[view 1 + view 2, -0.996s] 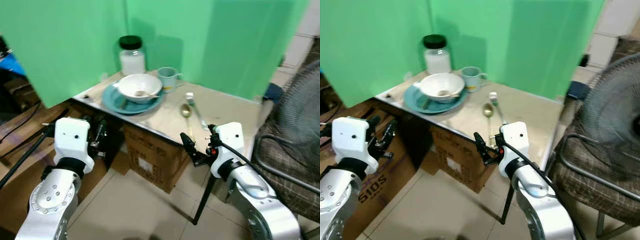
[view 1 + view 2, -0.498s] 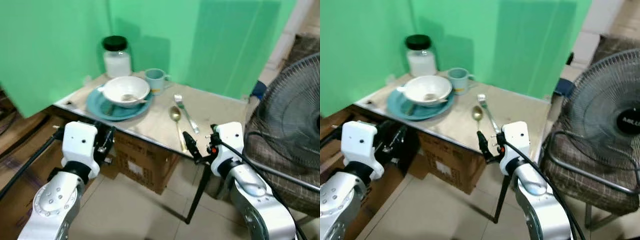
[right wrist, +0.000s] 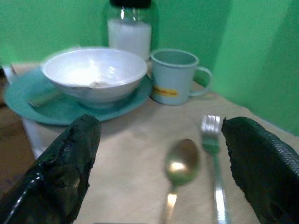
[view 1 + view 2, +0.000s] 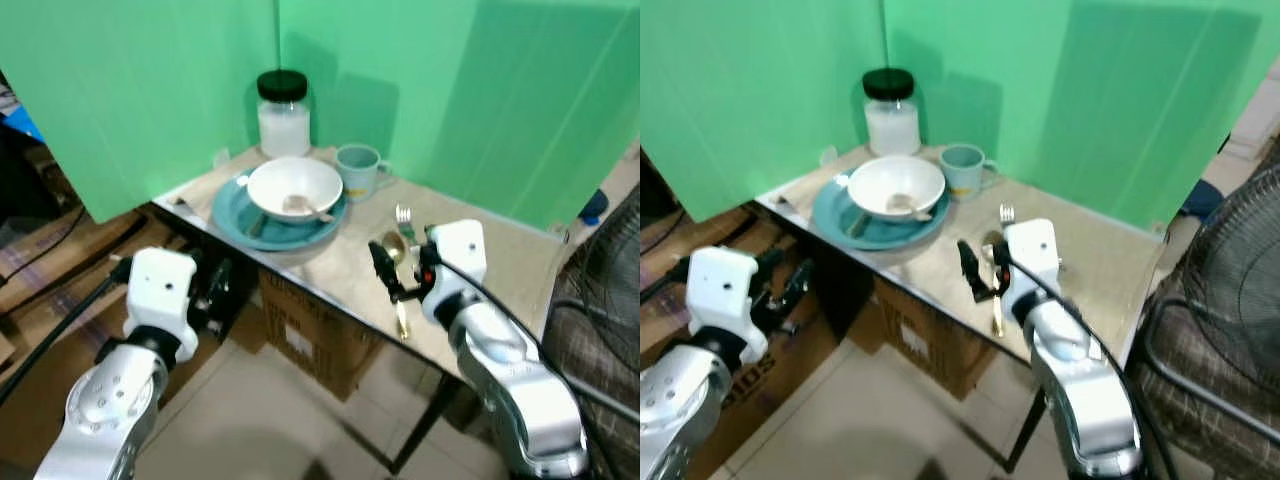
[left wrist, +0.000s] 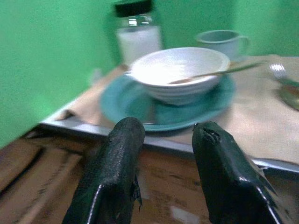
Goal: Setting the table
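Observation:
On the small table (image 4: 500,262) a teal plate (image 4: 262,213) carries a white bowl (image 4: 295,187) with a utensil resting in it. Behind them stand a teal mug (image 4: 356,169) and a black-lidded jar (image 4: 283,113). A gold spoon (image 3: 181,163) and a silver fork (image 3: 212,135) lie side by side near the front edge. My right gripper (image 4: 385,270) hangs open well above table height, short of the spoon, nothing between its fingers. My left gripper (image 5: 168,128) is open and empty, above table height in front of the table's front edge, pointing at the plate.
A green screen (image 4: 150,90) closes off the back and left of the table. Under the table sits a cardboard box (image 4: 310,335). To the right stand a fan (image 4: 1240,250) and a chair. Dark cables lie over cardboard boxes at the left.
The camera has swung. My right gripper has moved from in front of the table edge toward the spoon. The left arm stays above table height.

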### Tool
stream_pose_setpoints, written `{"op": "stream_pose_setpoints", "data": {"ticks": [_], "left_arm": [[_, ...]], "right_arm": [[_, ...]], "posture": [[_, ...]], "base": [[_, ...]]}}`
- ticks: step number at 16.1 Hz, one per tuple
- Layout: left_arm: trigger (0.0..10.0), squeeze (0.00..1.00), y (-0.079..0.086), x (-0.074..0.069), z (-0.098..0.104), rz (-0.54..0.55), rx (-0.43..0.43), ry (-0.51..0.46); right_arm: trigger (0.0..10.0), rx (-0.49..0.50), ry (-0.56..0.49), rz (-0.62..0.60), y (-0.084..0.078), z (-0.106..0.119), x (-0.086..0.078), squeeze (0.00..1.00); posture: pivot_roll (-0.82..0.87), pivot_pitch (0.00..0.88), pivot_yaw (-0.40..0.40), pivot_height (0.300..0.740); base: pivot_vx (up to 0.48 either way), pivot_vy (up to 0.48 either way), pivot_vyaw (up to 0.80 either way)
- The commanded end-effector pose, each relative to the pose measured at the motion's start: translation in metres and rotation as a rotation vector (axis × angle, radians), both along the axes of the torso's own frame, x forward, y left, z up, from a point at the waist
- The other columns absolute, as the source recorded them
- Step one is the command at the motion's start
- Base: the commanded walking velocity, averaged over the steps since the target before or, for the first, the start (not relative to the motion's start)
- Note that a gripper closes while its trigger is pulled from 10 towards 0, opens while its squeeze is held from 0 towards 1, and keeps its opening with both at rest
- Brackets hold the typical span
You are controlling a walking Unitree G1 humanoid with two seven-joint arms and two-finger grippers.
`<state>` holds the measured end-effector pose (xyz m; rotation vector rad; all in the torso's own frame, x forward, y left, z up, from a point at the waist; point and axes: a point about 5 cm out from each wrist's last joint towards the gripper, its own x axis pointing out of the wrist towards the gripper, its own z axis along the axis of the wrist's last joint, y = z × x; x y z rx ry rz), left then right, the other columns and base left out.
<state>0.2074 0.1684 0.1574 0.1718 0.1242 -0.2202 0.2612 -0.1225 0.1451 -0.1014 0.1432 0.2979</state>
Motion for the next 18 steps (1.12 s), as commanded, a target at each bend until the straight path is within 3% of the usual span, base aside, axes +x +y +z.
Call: {"op": "stream_pose_setpoints", "data": {"ticks": [1,5,7,9,12,13,14,16,18], "left_arm": [[10.0,0.0,-0.005,-0.002,0.001,-0.057,-0.001,0.003],[10.0,0.0,-0.013,-0.008,-0.005,-0.181,0.01,0.048],[10.0,0.0,-0.023,-0.014,-0.008,-0.358,-0.011,0.104],[10.0,0.0,-0.027,-0.017,-0.009,-0.424,-0.012,0.126],[10.0,0.0,-0.031,-0.02,-0.012,-0.501,-0.008,0.156],[10.0,0.0,-0.032,-0.018,-0.011,-0.506,-0.011,0.155],[10.0,0.0,-0.033,-0.017,-0.011,-0.508,-0.013,0.154],[10.0,0.0,-0.033,-0.019,-0.012,-0.512,-0.016,0.157],[10.0,0.0,-0.033,-0.023,-0.013,-0.514,-0.023,0.164]], "right_arm": [[10.0,-0.017,0.047,0.005,-0.001,-0.005,0.005,0.0],[10.0,-0.027,0.123,-0.02,-0.006,-0.01,0.028,0.0],[10.0,-0.067,0.168,-0.092,-0.02,-0.019,0.062,0.0],[10.0,-0.066,0.181,-0.1,-0.024,-0.022,0.072,0.0],[10.0,-0.121,0.217,-0.162,-0.047,-0.037,0.091,0.0],[5.5,-0.135,0.222,-0.168,-0.051,-0.039,0.094,0.0],[2.6,-0.137,0.232,-0.173,-0.057,-0.039,0.097,0.0],[0.0,-0.108,0.251,-0.189,-0.069,-0.039,0.1,0.0],[0.0,-0.097,0.273,-0.16,-0.074,-0.043,0.1,0.0]], "posture": [[0.09,0.0,0.012,0.74],[0.1,0.0,0.002,0.74],[0.09,0.0,-0.006,0.74],[0.1,0.0,-0.012,0.74],[0.08,0.0,-0.009,0.74],[0.08,0.0,-0.008,0.74],[0.08,0.0,-0.01,0.74],[0.08,0.0,-0.016,0.74],[0.08,0.0,-0.02,0.74]], "base": [[0.0,0.0,0.0],[0.0,0.0,0.0],[0.0,0.0,0.0],[0.0,0.0,0.0],[0.0,0.0,0.0],[0.0,0.0,0.0],[0.0,0.0,0.0],[0.0,0.0,0.0],[0.0,0.0,0.0]]}}
